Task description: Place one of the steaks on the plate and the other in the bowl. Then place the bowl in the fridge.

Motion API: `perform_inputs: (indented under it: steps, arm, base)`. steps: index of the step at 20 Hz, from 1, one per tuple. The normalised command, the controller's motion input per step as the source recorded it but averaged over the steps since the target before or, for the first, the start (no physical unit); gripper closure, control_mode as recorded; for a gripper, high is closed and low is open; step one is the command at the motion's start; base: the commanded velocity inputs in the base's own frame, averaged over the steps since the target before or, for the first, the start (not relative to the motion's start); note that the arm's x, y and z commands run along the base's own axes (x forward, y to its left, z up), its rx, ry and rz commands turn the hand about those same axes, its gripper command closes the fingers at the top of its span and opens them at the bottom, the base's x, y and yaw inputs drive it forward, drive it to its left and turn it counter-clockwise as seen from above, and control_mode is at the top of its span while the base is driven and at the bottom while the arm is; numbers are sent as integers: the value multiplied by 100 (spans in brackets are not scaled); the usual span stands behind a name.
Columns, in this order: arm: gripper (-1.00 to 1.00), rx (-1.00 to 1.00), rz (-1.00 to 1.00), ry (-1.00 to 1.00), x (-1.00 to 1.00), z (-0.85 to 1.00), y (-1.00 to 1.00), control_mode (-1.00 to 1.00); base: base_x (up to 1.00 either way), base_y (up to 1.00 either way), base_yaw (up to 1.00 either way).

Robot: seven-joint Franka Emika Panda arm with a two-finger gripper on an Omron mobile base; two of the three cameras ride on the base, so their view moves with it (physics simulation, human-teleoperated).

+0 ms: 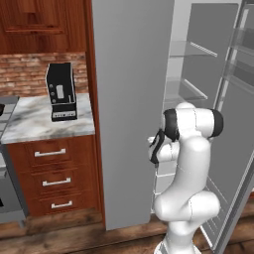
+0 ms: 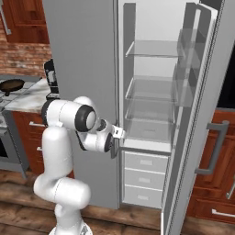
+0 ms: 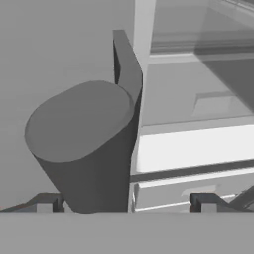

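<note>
The gripper [image 3: 126, 203] is spread wide, grasping nothing. A dark door handle [image 3: 84, 144] of the fridge [image 2: 92, 55] sits at 10 o'clock from it.

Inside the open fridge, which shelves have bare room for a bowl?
The glass shelves between the fridge wall and the open door look bare, as does the ledge above the drawers. It is tight by the door handle, right at the gripper.

Marble tabletop [image 1: 34, 121] left of fridge [image 1: 131, 114]: black coffee machine [image 1: 61, 91] standing on it. Fridge glass shelves [image 2: 151, 49] bare. Wood floor [image 1: 54, 233] below.
</note>
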Motion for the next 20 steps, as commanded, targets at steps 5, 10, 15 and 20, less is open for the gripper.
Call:
perform_inputs:
  steps: [5, 10, 15, 20]
  arm:
    - [100, 0, 0, 7, 50, 0, 20, -100]
    - [100, 0, 0, 4, 30, 0, 17, -100]
    - [100, 0, -3, 3, 1, 0, 6, -100]
    - [100, 0, -21, 0, -66, 0, 39, -100]
  base:
    - [0, 0, 0]
    - [0, 0, 0]
    - [0, 0, 0]
    - [0, 0, 0]
